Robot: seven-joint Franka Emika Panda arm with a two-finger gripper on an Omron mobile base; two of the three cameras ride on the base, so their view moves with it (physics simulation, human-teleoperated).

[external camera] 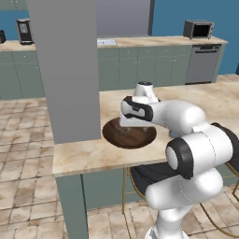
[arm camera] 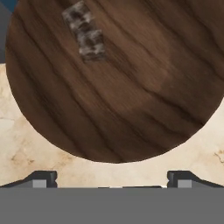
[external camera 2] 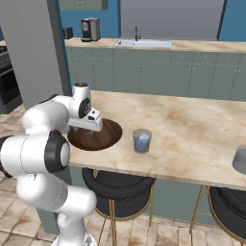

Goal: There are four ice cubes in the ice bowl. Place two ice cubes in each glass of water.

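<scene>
the gripper (arm camera: 112, 179) hangs over the ice bowl (arm camera: 131, 96), its 2 dark finger tips spread wide at the near rim with nothing between them. in the hand view 2 pale, mottled ice cubes (arm camera: 85, 33) lie touching each other in the far part of the wooden bowl. the bowl sits on the marble counter (external camera 2: 192, 129), close to the counter's front edge (external camera: 93, 165) and near its left end. 1 glass of water (external camera 2: 141, 140) stands just beside the bowl on its right in the right base view, with pale blue ice showing in it. a grey pillar (external camera: 67, 70) rises at the counter's left end, near the bowl. the arm's wrist (external camera: 137, 109) covers part of the bowl in the left base view. dark stools (external camera 2: 117, 187) stand under the front edge. to the right of the glass the marble is bare up to a grey round object (external camera 2: 240, 161) at the picture's edge.
</scene>
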